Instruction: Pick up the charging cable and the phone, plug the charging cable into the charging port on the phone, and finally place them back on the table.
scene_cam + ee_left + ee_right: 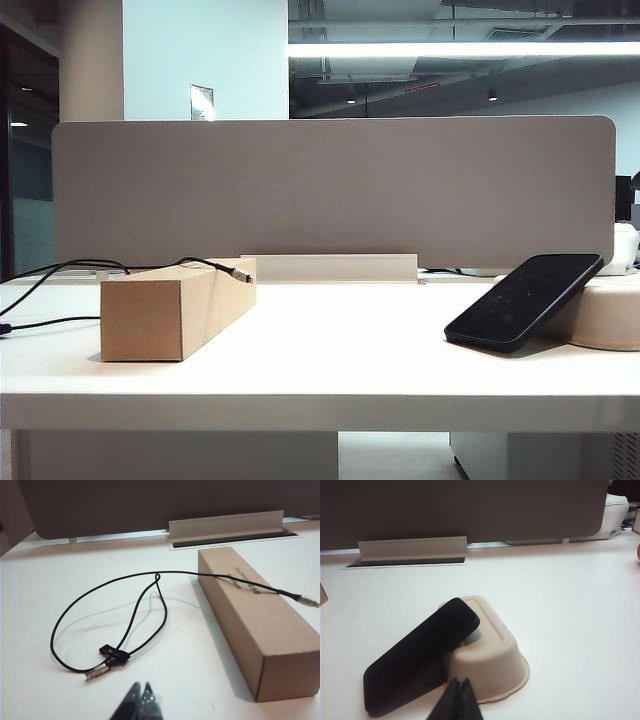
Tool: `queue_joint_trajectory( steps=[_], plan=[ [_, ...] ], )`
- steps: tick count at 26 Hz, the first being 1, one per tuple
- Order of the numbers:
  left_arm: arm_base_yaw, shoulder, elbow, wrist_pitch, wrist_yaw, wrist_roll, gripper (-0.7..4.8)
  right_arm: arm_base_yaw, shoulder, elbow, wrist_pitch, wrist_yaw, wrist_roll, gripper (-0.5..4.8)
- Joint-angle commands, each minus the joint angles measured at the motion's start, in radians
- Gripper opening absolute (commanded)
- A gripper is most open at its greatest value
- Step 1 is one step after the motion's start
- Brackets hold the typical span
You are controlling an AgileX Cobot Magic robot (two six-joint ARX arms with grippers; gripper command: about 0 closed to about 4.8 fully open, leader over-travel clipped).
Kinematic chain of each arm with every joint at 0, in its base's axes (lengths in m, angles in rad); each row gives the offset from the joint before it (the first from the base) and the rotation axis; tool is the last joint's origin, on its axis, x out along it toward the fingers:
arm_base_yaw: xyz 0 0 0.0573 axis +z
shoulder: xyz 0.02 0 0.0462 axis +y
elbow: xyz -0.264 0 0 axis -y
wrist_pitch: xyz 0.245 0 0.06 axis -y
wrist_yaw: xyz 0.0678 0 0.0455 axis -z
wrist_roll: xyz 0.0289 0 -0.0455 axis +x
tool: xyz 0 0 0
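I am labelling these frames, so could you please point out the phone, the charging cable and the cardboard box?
phone (522, 302): exterior view, middle of its dark screen.
charging cable (111, 654): left wrist view, the black strap near its plug.
cardboard box (255, 615): left wrist view, its top face.

Cardboard box (172, 312) is sitting on the left of the white worktop (330, 360). Charging cable (120, 266) is draping over the box top, silver plug tip lying at its far end, cord trailing off left. Phone (525, 300) is leaning tilted against the beige pulp tray (608, 318) on the right. Grey divider panel (333, 190) is standing behind. No end effector is showing.
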Motion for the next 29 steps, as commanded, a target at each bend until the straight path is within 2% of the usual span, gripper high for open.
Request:
queue_joint_trajectory(
  steps=[1,17,21,23,26,29],
  plan=[
    [0.001,0.001,0.003,0.014,0.001,0.003,-0.05,0.0,-0.002,-0.006,0.01,0.005,-0.003,-0.01],
    [0.001,0.001,0.003,0.014,0.001,0.002,-0.05,0.001,-0.002,-0.005,0.011,0.005,-0.003,-0.01],
    [0.001,0.001,0.003,0.014,0.001,-0.075,-0.06,0.002,-0.002,-0.006,0.011,0.004,0.017,-0.01],
    [0.001,0.001,0.005,0.014,0.002,-0.08,-0.06,0.002,-0.002,-0.006,0.011,0.004,0.017,-0.01],
    [0.001,0.001,0.021,0.014,0.037,-0.08,-0.06,0.002,-0.002,-0.003,0.01,-0.063,0.017,-0.01],
    [0.001,0.001,0.043,0.013,0.118,-0.08,-0.06,0.002,-0.002,-0.003,0.008,-0.13,0.017,-0.01]
  ],
)
